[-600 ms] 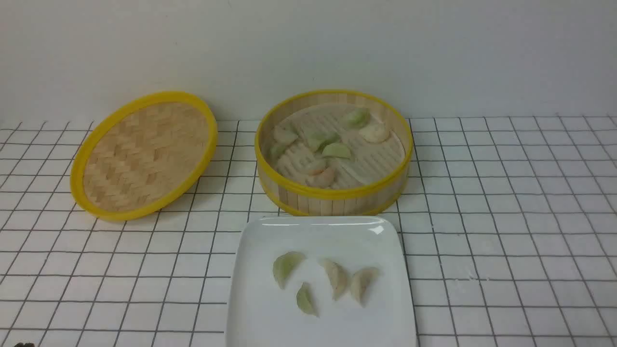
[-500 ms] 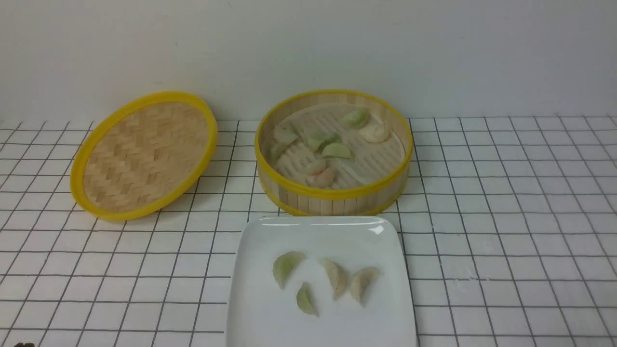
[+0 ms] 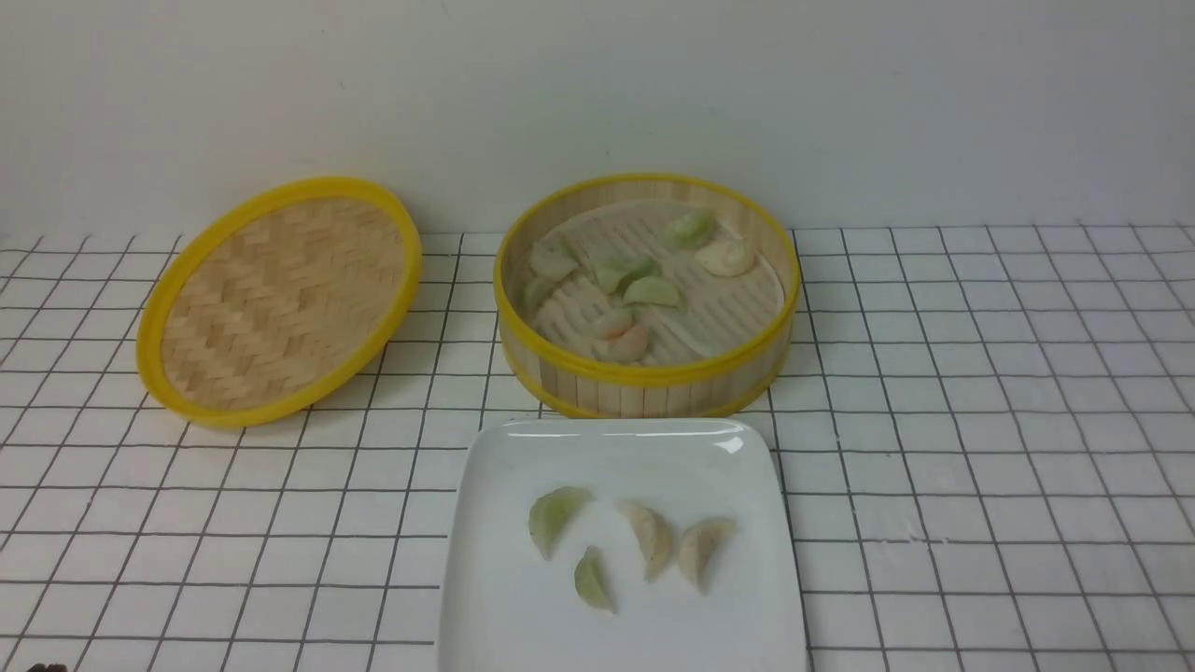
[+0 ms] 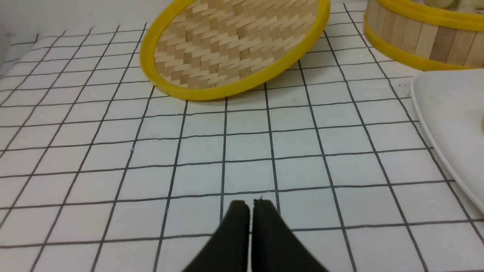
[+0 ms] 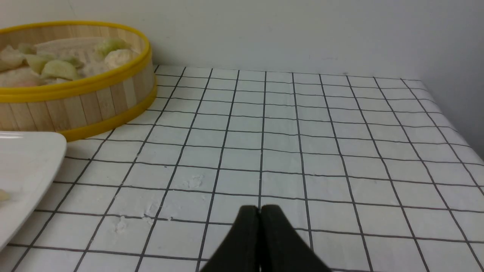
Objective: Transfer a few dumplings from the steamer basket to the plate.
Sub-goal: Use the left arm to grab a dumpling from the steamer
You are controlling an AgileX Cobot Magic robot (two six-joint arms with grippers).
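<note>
Jaws together on both arms, nothing clamped.

Left wrist view: your left gripper points out over the gridded desk, short of the lid. Lid is off, probably set aside so you can reach in from above.

Right wrist view: your right gripper is also over the desk, well apart from the steamer basket. Looks like a parked pose, both sides of the work area left free.

Front view: two pinkish dumplings sit inside the steamer by its near edge, touching or nearly so. More pale and green ones lie deeper in. The plate is at the steamer's near side, likely for a short carry. It bears two green pieces and two beige ones, mid-plate and toward its far edge, but no pinkish one. My read: pinkish transfer is yet to do; near floor is free on the plate's near half.

Versus the earlier frame: no shift I can see in dumplings, plate, steamer or lid.
</note>
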